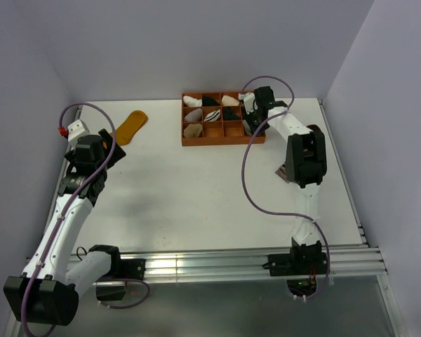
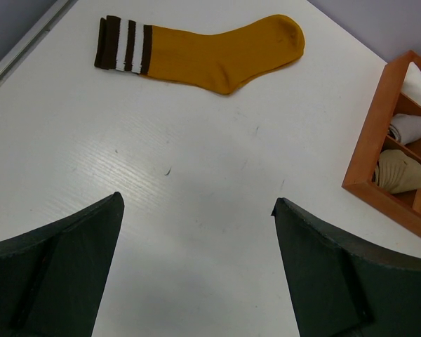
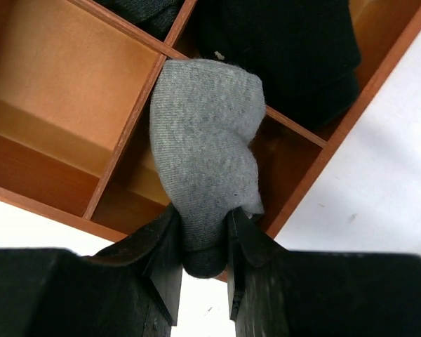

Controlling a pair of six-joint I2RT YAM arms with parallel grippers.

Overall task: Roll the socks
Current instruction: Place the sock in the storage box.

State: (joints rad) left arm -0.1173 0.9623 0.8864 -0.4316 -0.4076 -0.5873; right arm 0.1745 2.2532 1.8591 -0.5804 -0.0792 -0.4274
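A mustard-yellow sock with a brown-and-white striped cuff lies flat on the white table, also seen in the top view. My left gripper hovers short of it, open and empty; in the top view the left gripper is at the table's left. My right gripper is shut on a bunched grey sock, held over a near-right compartment of the orange tray. In the top view the right gripper is above the tray's right side, partly hiding the grey sock.
The orange divided tray stands at the back centre, holding white, black and beige sock bundles. A dark brownish piece shows under the right arm's elbow. Walls close off the table's left, back and right.
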